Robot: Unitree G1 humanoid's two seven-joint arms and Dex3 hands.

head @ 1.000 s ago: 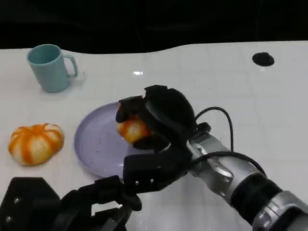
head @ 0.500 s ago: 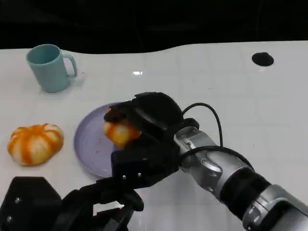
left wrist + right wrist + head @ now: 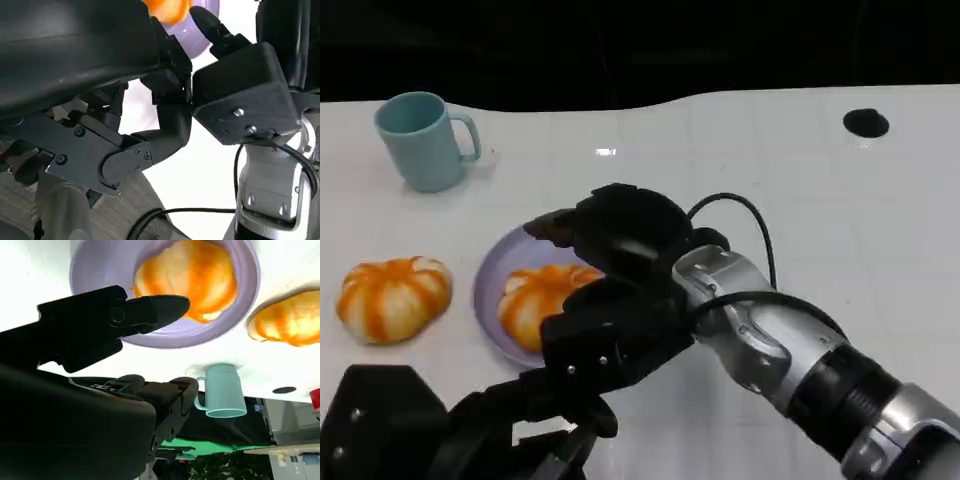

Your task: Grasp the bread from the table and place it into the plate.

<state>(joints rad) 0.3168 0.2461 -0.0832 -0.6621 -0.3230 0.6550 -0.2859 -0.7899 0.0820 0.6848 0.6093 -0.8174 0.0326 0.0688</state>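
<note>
The bread (image 3: 538, 298) was seen laid in the plate (image 3: 492, 283); the right robot hand (image 3: 610, 275) was spread wide above it, holding nothing; only withdrawal was judged left.

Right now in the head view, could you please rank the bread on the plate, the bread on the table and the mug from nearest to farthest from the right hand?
1. Bread on the plate, beside the right hand.
2. Bread on the table, left of the purple plate.
3. Teal mug, at the far left.
</note>
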